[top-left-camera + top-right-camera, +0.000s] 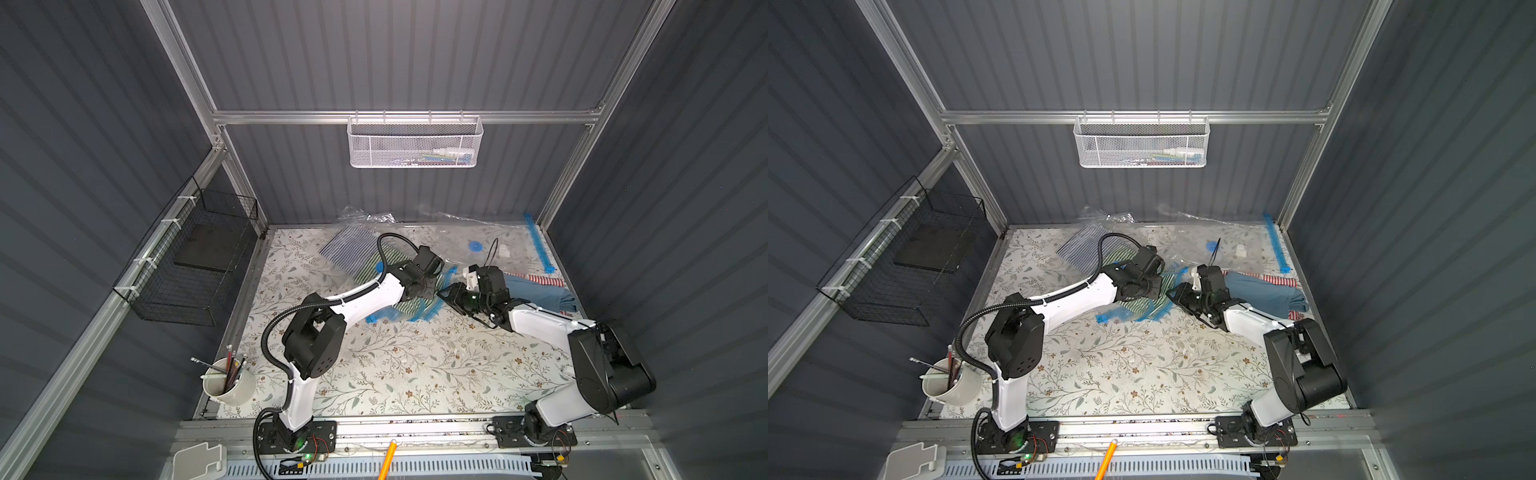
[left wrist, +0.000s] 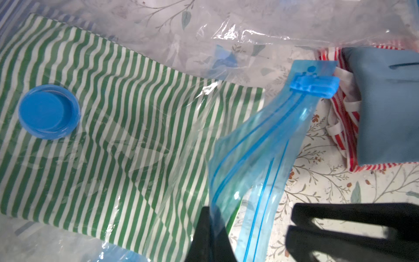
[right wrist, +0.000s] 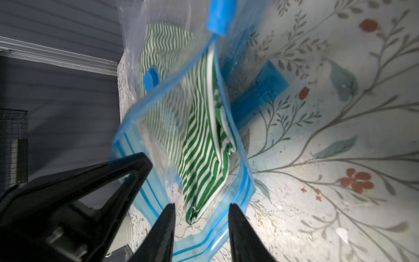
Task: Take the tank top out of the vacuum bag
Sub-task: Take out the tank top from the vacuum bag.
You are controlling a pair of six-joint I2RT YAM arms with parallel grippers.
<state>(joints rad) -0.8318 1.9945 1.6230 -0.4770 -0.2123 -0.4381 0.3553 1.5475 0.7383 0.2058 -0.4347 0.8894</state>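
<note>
The tank top (image 2: 136, 136) is green-and-white striped and lies inside the clear vacuum bag (image 2: 260, 147), which has a blue zip edge and a round blue valve (image 2: 48, 111). In both top views the bag (image 1: 419, 316) (image 1: 1144, 316) lies mid-table under the two wrists. My left gripper (image 2: 209, 213) (image 1: 430, 289) is shut on the upper zip lip and holds the mouth apart. My right gripper (image 3: 202, 205) (image 1: 446, 297) is open at the mouth. Its fingers (image 3: 167, 226) stand either side of the tank top's near corner (image 3: 197, 211), over the lower zip lip.
A blue-grey folded garment (image 1: 536, 291) lies on a red-striped one (image 1: 548, 280) at the right. Another clear bag (image 1: 490, 241) with a blue zip sits at the back right. A blue-striped cloth in plastic (image 1: 349, 245) lies behind. A cup of pencils (image 1: 228, 384) stands front left.
</note>
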